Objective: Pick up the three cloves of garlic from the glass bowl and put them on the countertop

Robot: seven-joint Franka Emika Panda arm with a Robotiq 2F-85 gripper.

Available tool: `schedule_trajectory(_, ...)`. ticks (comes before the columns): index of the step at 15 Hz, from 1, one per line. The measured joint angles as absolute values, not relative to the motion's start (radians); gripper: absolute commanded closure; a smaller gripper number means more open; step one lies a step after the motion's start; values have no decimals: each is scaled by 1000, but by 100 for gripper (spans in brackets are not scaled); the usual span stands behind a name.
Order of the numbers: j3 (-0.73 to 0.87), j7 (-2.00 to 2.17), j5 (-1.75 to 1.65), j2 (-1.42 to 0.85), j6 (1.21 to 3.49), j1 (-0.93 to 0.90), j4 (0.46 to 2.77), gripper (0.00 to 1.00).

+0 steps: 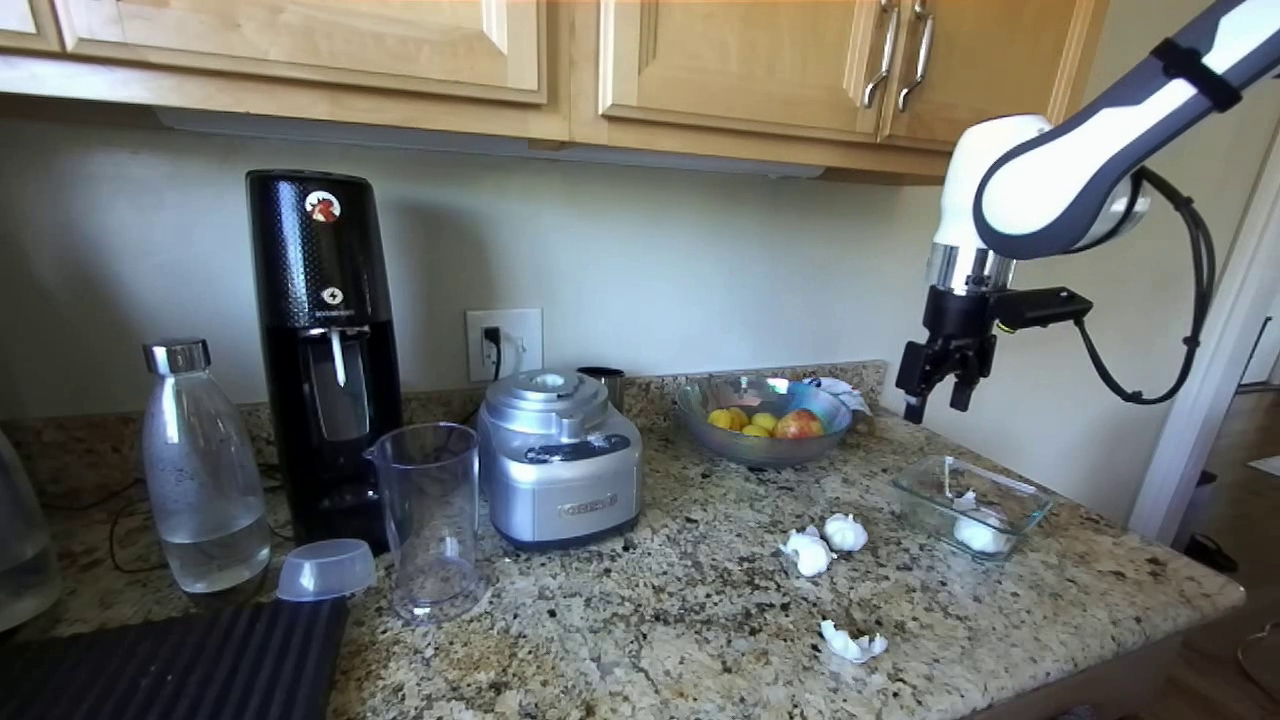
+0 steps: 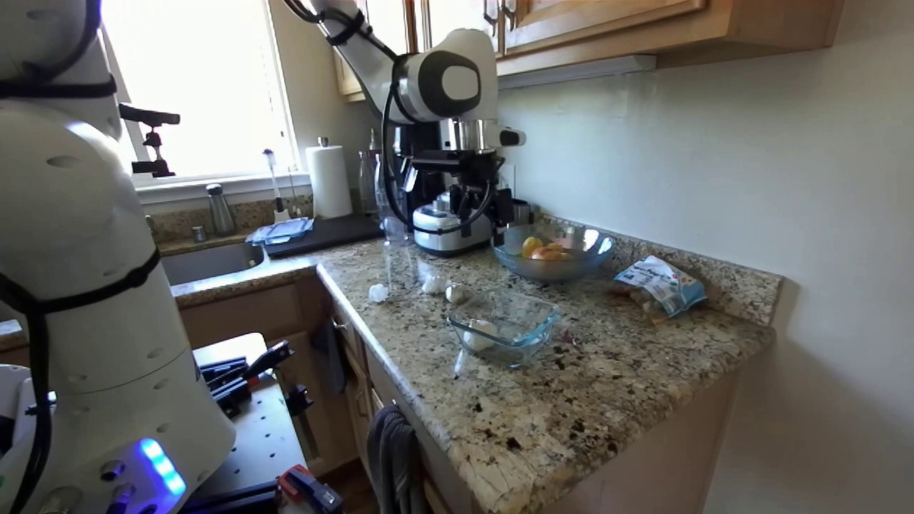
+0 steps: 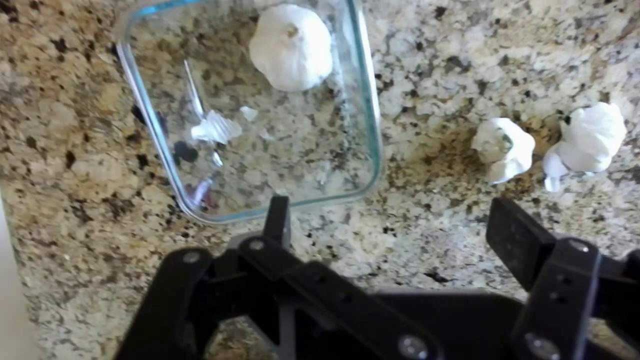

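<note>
Jaws, wide and empty, hang above the counter. The garlic in the glass bowl should be light, firm, papery-skinned: grip gently across its sides.

A black drink machine stands between a metal-capped bottle and a silver appliance. Fruit lies in a large round bowl; a printed bag lies near that bowl.

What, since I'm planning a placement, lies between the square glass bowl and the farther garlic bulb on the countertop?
The nearer garlic bulb, on the countertop; the wrist view shows it between the glass bowl and the farther bulb.
</note>
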State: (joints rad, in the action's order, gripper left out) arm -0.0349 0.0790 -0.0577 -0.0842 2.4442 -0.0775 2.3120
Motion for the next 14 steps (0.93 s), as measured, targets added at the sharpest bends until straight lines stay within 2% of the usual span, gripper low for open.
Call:
schedule_trajectory(7,52,171,-55,-122,2542,-8,2386,0)
schedule_trajectory(14,63,198,-35,-193,2550,-8,2399,0)
